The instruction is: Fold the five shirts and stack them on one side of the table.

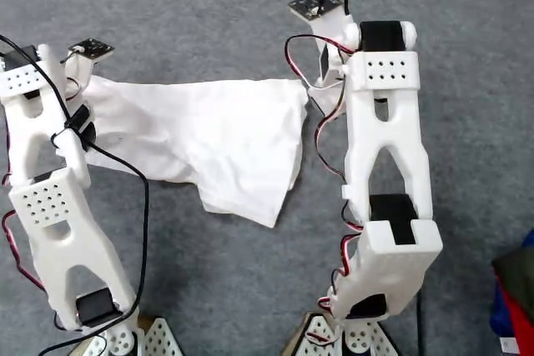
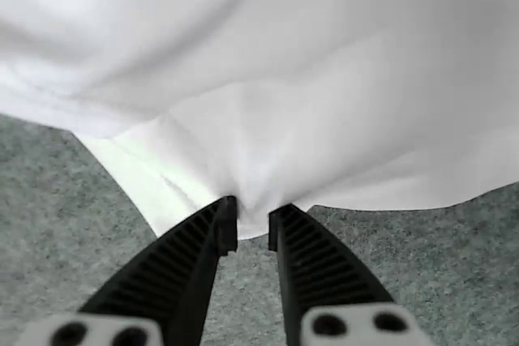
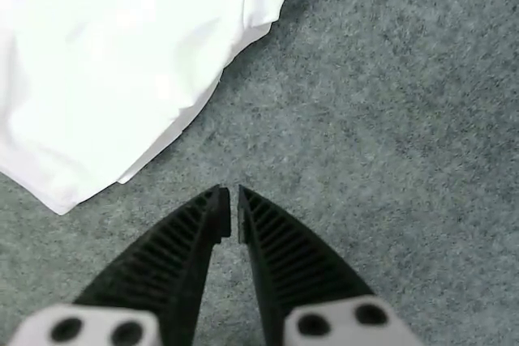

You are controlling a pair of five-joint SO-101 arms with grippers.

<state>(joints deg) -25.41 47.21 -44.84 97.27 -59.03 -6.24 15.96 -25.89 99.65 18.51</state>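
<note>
I see the white shirt (image 1: 217, 135) lying spread and wrinkled on the grey worktop (image 1: 467, 106), between the two arms. One end of it reaches the left arm. The left fingers (image 2: 223, 228) stand narrow and pinch the edge of the shirt, and the cloth gathers in folds at their tips. The right fingers (image 3: 217, 208) are almost together and hold nothing; they hang over bare worktop just beside the shirt's other end. Some dark, blue and red clothes (image 1: 517, 289) lie at the worktop's edge, beyond the right arm.
</note>
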